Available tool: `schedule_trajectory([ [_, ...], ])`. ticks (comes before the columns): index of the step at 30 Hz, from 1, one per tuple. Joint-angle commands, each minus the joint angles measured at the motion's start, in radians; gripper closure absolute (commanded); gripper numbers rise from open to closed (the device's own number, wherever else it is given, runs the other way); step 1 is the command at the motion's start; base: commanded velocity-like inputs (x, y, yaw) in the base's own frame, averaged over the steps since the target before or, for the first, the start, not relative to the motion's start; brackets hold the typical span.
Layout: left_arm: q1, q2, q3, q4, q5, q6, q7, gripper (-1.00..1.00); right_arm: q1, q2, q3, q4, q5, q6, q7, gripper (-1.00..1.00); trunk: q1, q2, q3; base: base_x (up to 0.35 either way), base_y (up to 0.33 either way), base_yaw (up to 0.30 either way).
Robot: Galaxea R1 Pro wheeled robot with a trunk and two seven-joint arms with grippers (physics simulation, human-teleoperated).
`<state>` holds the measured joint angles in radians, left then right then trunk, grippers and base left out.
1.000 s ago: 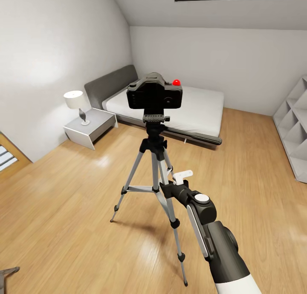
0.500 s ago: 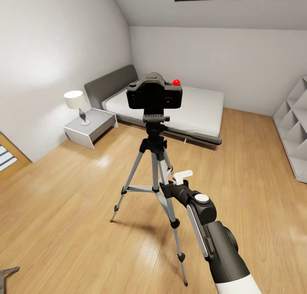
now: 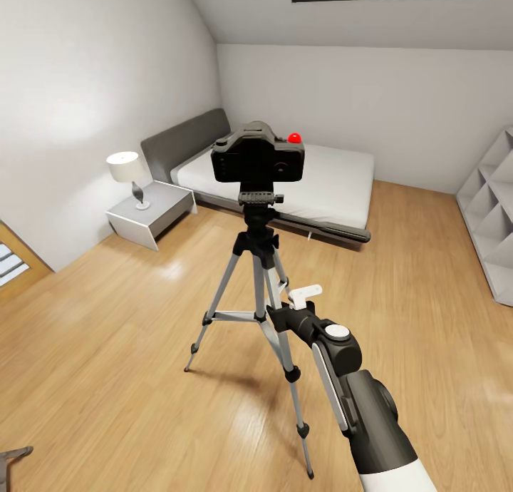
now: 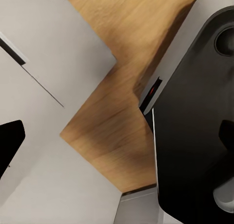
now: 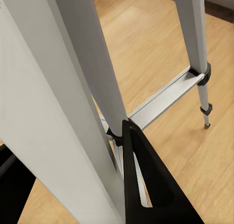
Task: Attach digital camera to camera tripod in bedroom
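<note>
The matte-black digital camera [image 3: 258, 155], with its bright red round button [image 3: 294, 137], sits mounted on the grey-black head plate of the tall silver-legged camera tripod [image 3: 260, 278], which stands on the light wood floor [image 3: 107, 335] of the attic bedroom. No brand, label or legible writing can be made out on the camera body, the tripod or the robot arm.

The long black pan handle [image 3: 324, 228] projects from the tripod head toward the low grey bed with white mattress [image 3: 335, 182].

The right gripper [image 3: 299, 296] is beside the tripod's upper legs, below the camera and apart from it. A white wrist part shows in the head view, but whether the jaws are parted or closed cannot be told. In the right wrist view one dark finger [image 5: 146, 185] lies against a silver leg.

The left gripper's jaw state cannot be told: the left wrist view shows dark housing, cut off at the frame edge.

A white lamp [image 3: 128, 175] stands on a grey bedside table [image 3: 153, 217].
</note>
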<state>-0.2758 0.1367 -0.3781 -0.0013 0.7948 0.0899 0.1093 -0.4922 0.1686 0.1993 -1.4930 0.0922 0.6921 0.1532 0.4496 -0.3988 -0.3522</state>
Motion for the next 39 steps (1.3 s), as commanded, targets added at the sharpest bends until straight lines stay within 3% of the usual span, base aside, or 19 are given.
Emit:
schedule_trajectory([
  [1,-0.001,0.000,-0.008,0.000,0.007,0.004,0.003,-1.00,0.000,0.000,0.000,0.000,0.024,0.024,0.006,1.00,0.001,-0.001,-0.002,0.000,0.000,0.000],
  [3,-0.001,0.000,-0.008,0.000,0.007,0.004,0.003,-1.00,0.000,0.000,0.000,0.000,0.024,0.033,0.006,1.00,0.001,-0.001,-0.002,0.000,0.000,0.000],
  [4,-0.001,0.000,-0.008,0.000,0.007,0.004,0.003,-1.00,0.000,0.000,0.000,0.000,0.024,0.036,0.006,-1.00,0.001,-0.001,-0.002,0.000,0.000,0.000],
  [39,-0.001,0.000,-0.008,0.000,0.008,0.004,0.003,-1.00,-0.001,-0.005,-0.003,-0.048,0.024,0.060,0.010,-1.00,0.001,-0.001,-0.002,0.000,0.000,0.000],
])
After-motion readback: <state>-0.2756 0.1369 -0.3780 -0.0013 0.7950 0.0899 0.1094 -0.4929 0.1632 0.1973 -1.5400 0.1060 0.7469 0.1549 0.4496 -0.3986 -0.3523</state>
